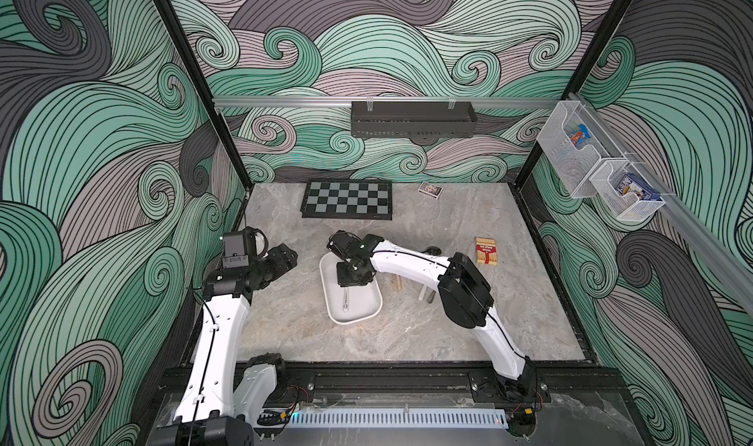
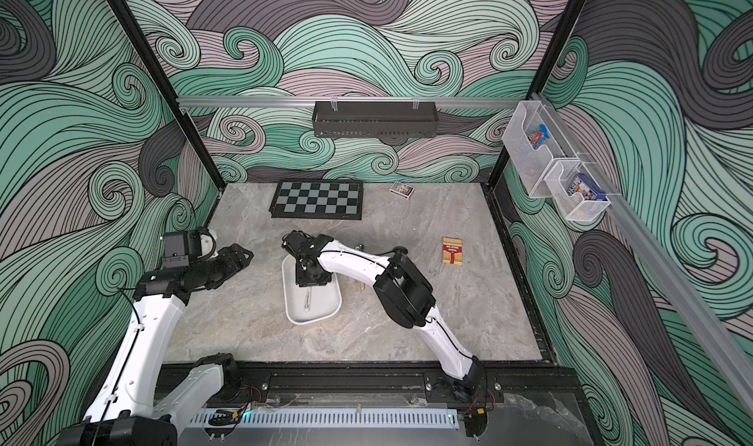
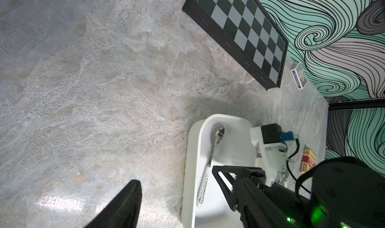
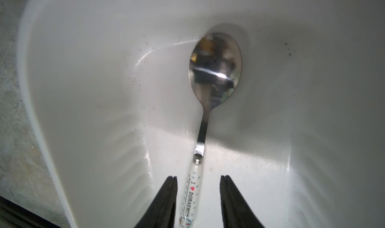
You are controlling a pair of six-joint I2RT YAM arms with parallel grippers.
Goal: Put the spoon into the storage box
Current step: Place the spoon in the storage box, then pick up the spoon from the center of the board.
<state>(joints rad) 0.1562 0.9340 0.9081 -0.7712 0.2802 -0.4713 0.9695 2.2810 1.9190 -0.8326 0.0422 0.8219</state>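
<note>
A white, rounded storage box [image 1: 332, 307] sits near the middle of a grey marbled table [image 1: 407, 334]. Inside it lies the spoon [image 4: 215, 70], flat on the box floor, its metal bowl toward one end and its white printed handle running along the length.

The right gripper [image 4: 199, 182] hangs low inside the box, directly over the handle. In the right wrist view its 2 black fingers [image 4: 166, 195] stand apart on either side of the handle, one just beside it and the other with a clear gap, so the spoon is released.

The left gripper [image 1: 285, 256] hovers over bare table, well apart from the box, with its jaws spread and nothing between them.

A chessboard [image 1: 346, 198] lies at the far edge, and a red card box [image 1: 487, 250] lies to the right.
</note>
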